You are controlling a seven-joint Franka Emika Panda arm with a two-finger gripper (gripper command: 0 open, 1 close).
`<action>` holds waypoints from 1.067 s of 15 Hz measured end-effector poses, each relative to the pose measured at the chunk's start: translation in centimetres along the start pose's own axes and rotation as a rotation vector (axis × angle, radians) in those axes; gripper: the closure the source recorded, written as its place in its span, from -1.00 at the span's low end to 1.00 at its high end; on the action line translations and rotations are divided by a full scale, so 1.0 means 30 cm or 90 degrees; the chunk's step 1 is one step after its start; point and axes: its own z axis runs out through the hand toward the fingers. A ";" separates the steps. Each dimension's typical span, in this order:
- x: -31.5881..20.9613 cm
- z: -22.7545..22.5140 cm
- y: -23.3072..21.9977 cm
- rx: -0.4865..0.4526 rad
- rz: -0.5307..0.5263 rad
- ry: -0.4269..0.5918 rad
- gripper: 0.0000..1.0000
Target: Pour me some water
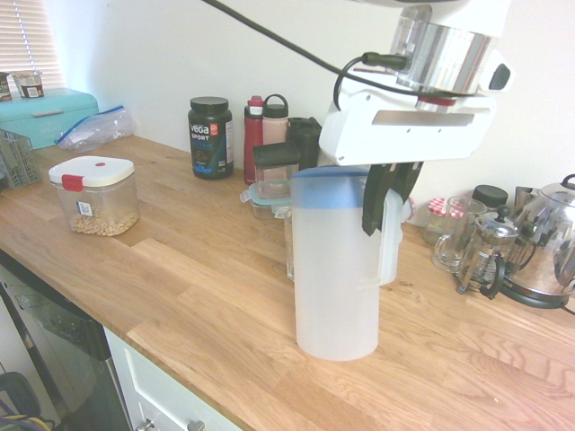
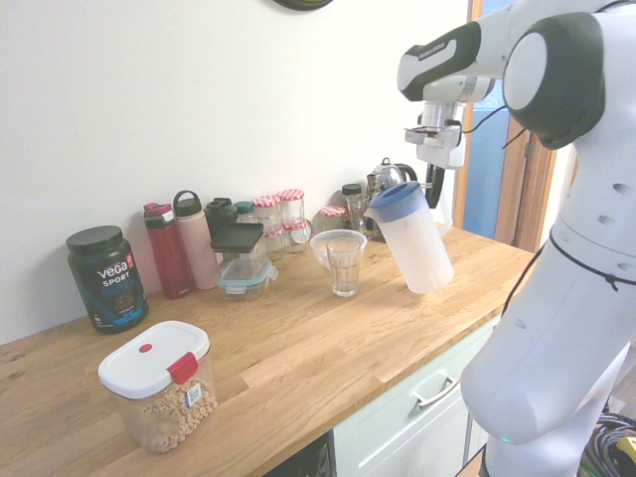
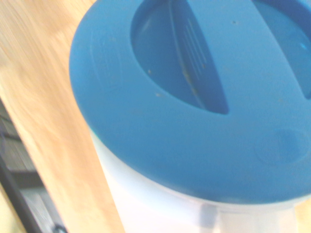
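- Wooden counter (image 1: 207,260) against a plain white wall (image 2: 199,89), with pale cabinet drawers below it; the pitcher is the landmark for every place given here.
- Pitcher (image 2: 417,248): frosted plastic with a blue lid (image 2: 397,202), tilted in the second exterior view, its top leaning toward the glass. Whether its base touches the wood, I cannot tell.
- Gripper (image 1: 392,193): at the pitcher's handle side, fingers closed on the handle (image 1: 391,247), just under the lid.
- Drinking glass (image 2: 344,268): upright and near the pitcher, on the side it leans toward. No water shows in it.
- White bowl (image 2: 333,244): just behind the glass, seen from the second exterior view.
- Kettle (image 1: 548,233) and coffee press (image 1: 492,241): on the pitcher's handle side.
- Protein tub (image 2: 107,278) and white-lidded food box (image 2: 159,383): well apart from the pitcher, beyond the glass.
- Step in hand, as I judge it: the pitcher is gripped and being lined up, with pouring still to do.
- Next move: bring the spout over the glass, high enough to clear its rim, then tip further and slowly. Too low a path could knock the glass over.
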 end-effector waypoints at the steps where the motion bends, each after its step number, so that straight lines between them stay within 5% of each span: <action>1: 0.028 -0.006 -0.018 -0.020 -0.016 -0.009 1.00; 16: 0.283 0.078 -0.202 -0.305 -0.119 -0.079 1.00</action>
